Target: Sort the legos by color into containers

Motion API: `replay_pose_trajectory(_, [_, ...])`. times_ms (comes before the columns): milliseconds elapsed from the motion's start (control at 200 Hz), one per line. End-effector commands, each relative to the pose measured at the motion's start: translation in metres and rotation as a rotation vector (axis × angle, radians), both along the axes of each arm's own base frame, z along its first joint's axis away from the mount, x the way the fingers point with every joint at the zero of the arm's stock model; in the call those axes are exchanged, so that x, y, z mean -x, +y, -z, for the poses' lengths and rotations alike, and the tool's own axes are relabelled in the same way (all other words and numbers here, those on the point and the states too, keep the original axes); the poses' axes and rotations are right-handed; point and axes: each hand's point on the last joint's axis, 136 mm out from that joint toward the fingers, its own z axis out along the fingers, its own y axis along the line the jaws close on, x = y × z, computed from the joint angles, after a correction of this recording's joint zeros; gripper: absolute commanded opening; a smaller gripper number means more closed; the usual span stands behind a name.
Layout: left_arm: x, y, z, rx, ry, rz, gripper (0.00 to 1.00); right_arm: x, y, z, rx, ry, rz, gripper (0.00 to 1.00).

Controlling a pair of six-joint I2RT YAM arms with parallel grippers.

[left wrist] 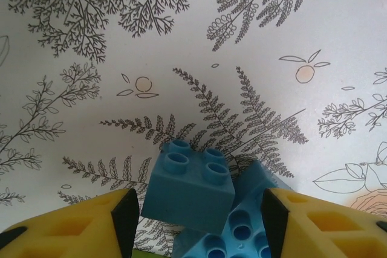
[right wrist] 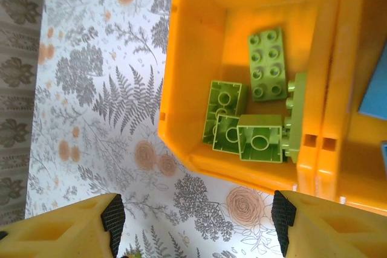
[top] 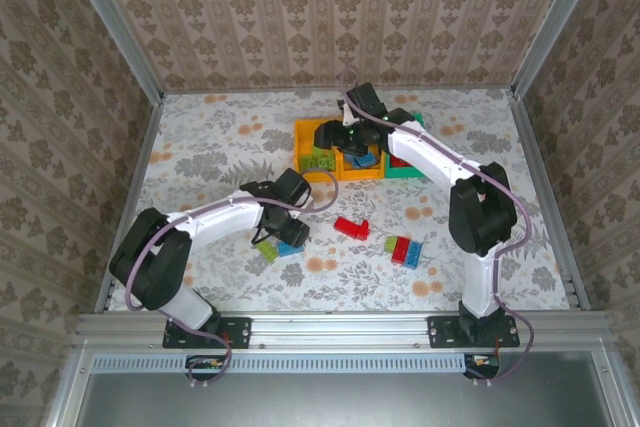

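Released left pincer (left wrist: 199, 212) straddles a blue brick (left wrist: 190, 182) and should clench squarely, sparing its neighbour (left wrist: 248, 225); right pincer (right wrist: 196, 219) hangs released by the orange bin (right wrist: 187, 52).

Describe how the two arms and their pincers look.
The left arm and right arm have white tubular links, bulky black joints and a thin purplish cable looping alongside. The left pincer and right pincer have yellow hollow-celled plastic fingers faced with black pads.
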Motion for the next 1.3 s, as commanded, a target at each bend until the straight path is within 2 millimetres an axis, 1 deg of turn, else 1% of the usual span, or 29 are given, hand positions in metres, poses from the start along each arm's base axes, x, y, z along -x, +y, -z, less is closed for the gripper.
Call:
replay_pose_trajectory(0, [-0.005, 0.001, -0.005, -0.012, -0.005, -0.001, 0.58, -0.001, -0.016, -0.001, -0.01, -0.002, 0.041, 0.69])
replay_pose_trajectory(140, [-0.006, 0.002, -0.004, -0.017, -0.002, -0.007, 0.55, 0.001, -0.019, 0.002, -0.011, 0.005, 0.047, 0.69])
replay_pose_trajectory(470, [-0.008, 0.004, 0.001, -0.03, 0.012, -0.027, 0.41, 0.0, -0.025, 0.001, -0.012, 0.006, 0.055, 0.69])
replay_pose_trajectory(645, [-0.01, 0.002, 0.003, -0.022, 0.015, -0.037, 0.38, 0.001, -0.026, 0.004, -0.01, 0.012, 0.057, 0.69])
replay_pose_trajectory(885, [-0.016, -0.002, 0.008, -0.014, 0.021, -0.058, 0.34, 0.001, -0.031, 0.003, -0.01, 0.011, 0.069, 0.69])
replay_pose_trajectory(1010, [-0.024, -0.009, 0.0, 0.015, 0.0, -0.069, 0.34, 0.001, -0.034, 0.001, -0.018, 0.004, 0.076, 0.69])
replay_pose_trajectory(1100, [-0.032, -0.018, -0.012, 0.044, -0.026, -0.068, 0.34, 0.002, -0.036, -0.002, -0.024, -0.007, 0.083, 0.69])
replay_pose_trajectory(1210, [-0.047, -0.033, -0.031, 0.099, -0.069, -0.064, 0.34, 0.004, -0.046, -0.009, -0.025, -0.03, 0.105, 0.69])
replay_pose_trajectory(1295, [-0.059, -0.049, -0.046, 0.159, -0.09, -0.055, 0.34, 0.007, -0.06, -0.012, -0.008, -0.045, 0.131, 0.7])
